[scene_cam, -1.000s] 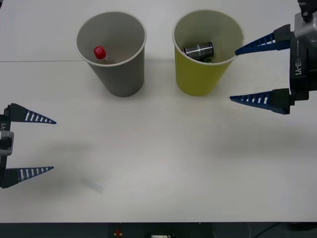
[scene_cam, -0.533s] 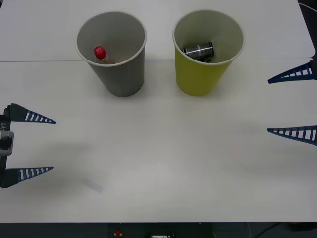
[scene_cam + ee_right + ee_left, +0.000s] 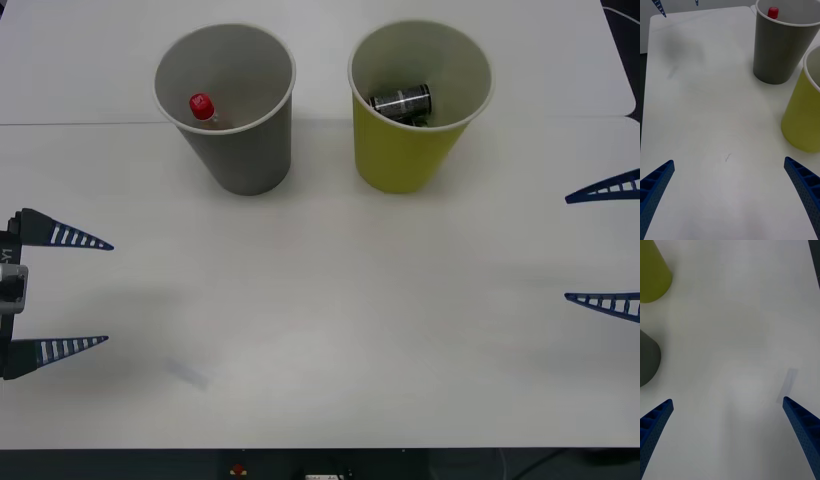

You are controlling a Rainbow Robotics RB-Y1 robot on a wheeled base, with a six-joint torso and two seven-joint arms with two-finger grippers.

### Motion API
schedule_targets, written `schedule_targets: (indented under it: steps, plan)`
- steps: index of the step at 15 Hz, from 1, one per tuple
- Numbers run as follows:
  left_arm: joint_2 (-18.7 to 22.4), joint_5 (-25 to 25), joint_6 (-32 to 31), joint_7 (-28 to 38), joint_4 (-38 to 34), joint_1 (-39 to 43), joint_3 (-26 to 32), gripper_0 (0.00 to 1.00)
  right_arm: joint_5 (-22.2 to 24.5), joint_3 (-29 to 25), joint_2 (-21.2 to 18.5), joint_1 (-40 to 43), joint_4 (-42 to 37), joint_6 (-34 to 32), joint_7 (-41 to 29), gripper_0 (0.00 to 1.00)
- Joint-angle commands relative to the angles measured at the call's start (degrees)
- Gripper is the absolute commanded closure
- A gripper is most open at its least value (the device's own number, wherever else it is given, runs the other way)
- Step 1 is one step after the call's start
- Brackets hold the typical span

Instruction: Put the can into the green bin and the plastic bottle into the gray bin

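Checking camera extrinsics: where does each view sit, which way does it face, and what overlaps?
Front: above the arms, looking forward and down at the table; left gripper and right gripper at the edges, jaws open.
Right wrist: on the right arm, looking across the table past the gray bin toward the left gripper.
Left wrist: on the left arm, low over the table, own fingers in frame.
Shared: all three see the gray bin and the green bin.

The left gripper (image 3: 108,292), with blue ribbed pointed fingers, sat at nine o'clock, fingers wide apart. The right gripper (image 3: 567,247) sat at three o'clock, also spread wide.
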Motion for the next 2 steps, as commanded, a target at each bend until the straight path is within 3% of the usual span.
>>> schedule_targets:
  steps: [1,2]
  plan:
    - [0.0,0.0,0.0,0.0,0.0,0.0,0.0,0.00,0.0,0.0,0.0,0.0,0.1,0.0,0.0,0.00]
    - [0.0,0.0,0.0,0.0,0.0,0.0,0.0,0.00,0.0,0.0,0.0,0.0,0.1,0.0,0.0,0.00]
